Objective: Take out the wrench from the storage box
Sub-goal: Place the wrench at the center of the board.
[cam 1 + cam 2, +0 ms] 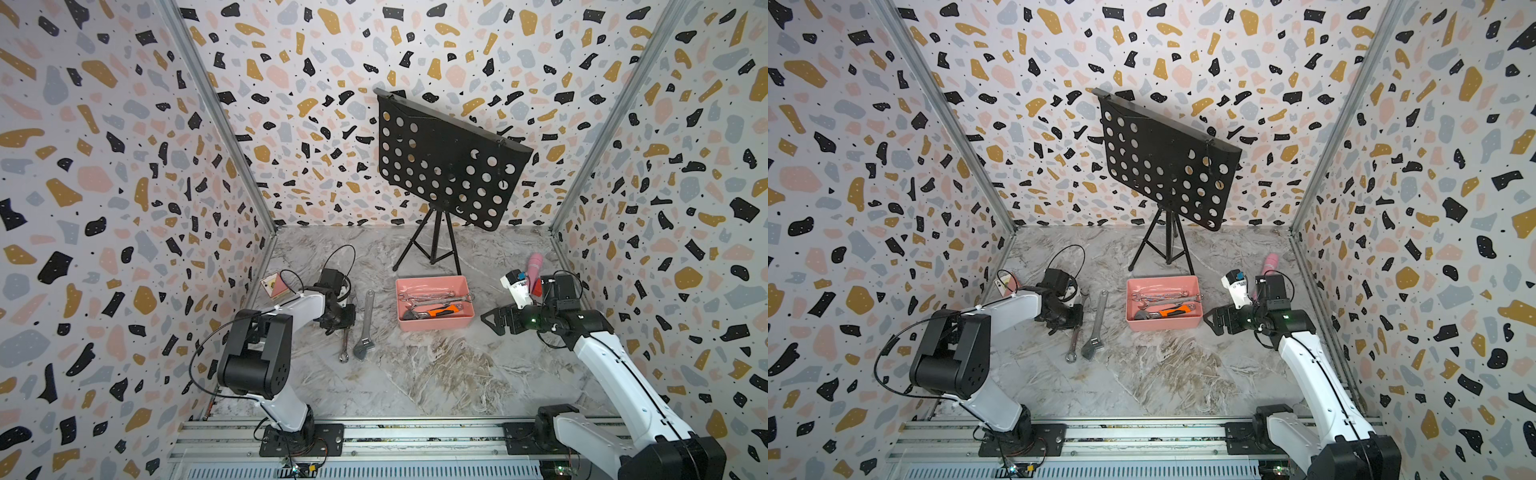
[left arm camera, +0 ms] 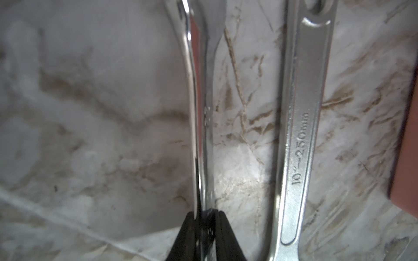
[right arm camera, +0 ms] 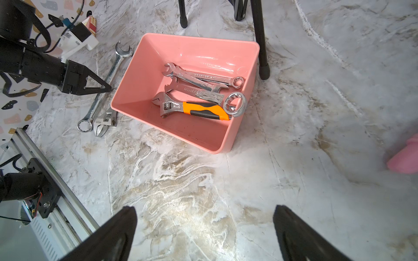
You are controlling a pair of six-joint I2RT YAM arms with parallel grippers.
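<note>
The storage box (image 1: pixel 436 325) stands mid-surface (image 1: pixel 415 374), between the two arms and just nearer than the legs of the black stand (image 1: pixel 432 245). It contains several chrome wrenches (image 3: pixel 196 78) and an orange-handled adjustable wrench (image 3: pixel 203 110). One combination wrench (image 3: pixel 114 70) lies outside on the surface, left of the box. A large adjustable wrench (image 2: pixel 300 135) lies between it and the box. The left fingers (image 2: pixel 222 221) stand close on either side of the combination wrench's shank, nearly together; whether they press it cannot be told. The right fingers (image 1: pixel 492 316) are spread wide, hold nothing, and hover right of the box.
</note>
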